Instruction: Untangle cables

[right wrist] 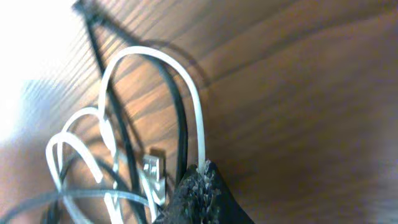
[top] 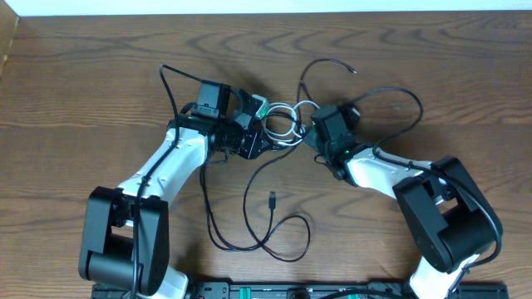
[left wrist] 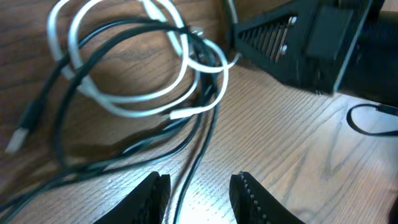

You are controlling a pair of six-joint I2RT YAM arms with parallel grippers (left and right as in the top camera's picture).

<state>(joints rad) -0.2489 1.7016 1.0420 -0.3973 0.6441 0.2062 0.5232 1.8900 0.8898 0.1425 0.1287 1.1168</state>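
Only the left wrist view shows the left gripper [left wrist: 196, 190] released, astride a black cable [left wrist: 198, 155]. Right wrist view: right gripper [right wrist: 200, 177] clenched, white cable [right wrist: 199, 118] meeting its tip.

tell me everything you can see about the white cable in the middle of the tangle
The white cable is a thin, glossy, rubbery-looking cord bent into several overlapping loops. It lies on the wooden table between the two arms, threaded through the black cables, which cross over and under it. One tall loop runs into the tips of the shut right pincer, which seems to pinch it. A small silver plug sits among the loops; whether it belongs to this cord is unclear.
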